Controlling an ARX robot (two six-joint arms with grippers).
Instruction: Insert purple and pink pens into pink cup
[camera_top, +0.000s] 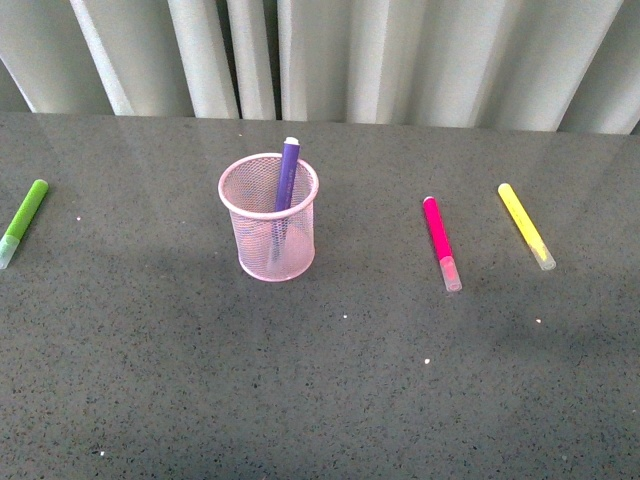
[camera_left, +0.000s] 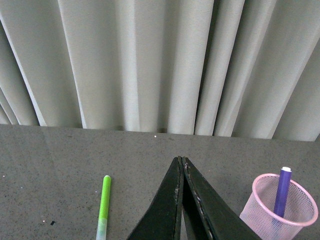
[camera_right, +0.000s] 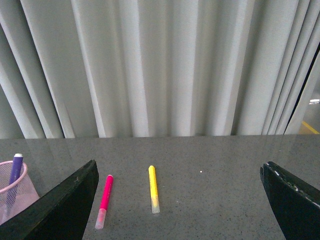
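The pink cup (camera_top: 269, 217) stands upright on the grey table, left of centre. The purple pen (camera_top: 287, 176) stands inside it, leaning on the rim, white tip up. The pink pen (camera_top: 440, 241) lies flat on the table to the cup's right, cap toward me. Neither arm shows in the front view. My left gripper (camera_left: 181, 161) is shut and empty, above the table, with the cup (camera_left: 280, 209) and the purple pen (camera_left: 282, 190) off to one side. My right gripper (camera_right: 180, 172) is wide open and empty; the pink pen (camera_right: 104, 200) lies near one finger (camera_right: 65, 207).
A lime-green marker (camera_top: 23, 221) lies at the table's left edge; it also shows in the left wrist view (camera_left: 103, 206). A yellow marker (camera_top: 526, 225) lies right of the pink pen and shows in the right wrist view (camera_right: 153, 188). Pale curtains (camera_top: 330, 55) hang behind the table.
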